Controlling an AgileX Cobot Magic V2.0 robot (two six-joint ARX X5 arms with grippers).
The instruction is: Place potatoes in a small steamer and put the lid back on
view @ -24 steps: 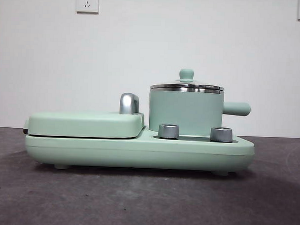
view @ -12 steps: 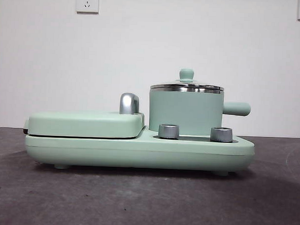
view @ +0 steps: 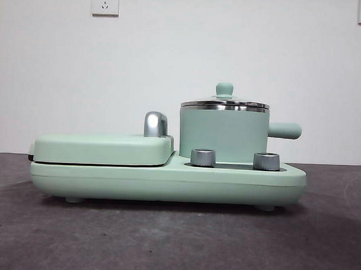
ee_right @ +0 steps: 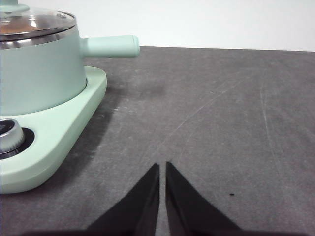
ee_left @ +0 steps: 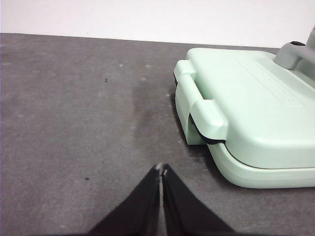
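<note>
Steamer (view: pixel 223 134) lidded (view: pixel 224 103) | griddle cover (view: pixel 103 148) beside | left hand (ee_left: pixel 161 170), right hand (ee_right: pixel 162 166) clenched, empty

You see the lid (view: pixel 225 103) seated on the small steamer (view: pixel 223 134), beside the closed griddle cover (view: pixel 103 148) on the worktop (view: pixel 165 241).

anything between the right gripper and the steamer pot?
Only bare dark tabletop and the appliance's green base, on which the steamer stands. The right wrist view shows it; the right gripper is shut and holds nothing.

Lid (view: pixel 225 103) on steamer (view: pixel 223 133), right of griddle cover (view: pixel 103 148)
</note>
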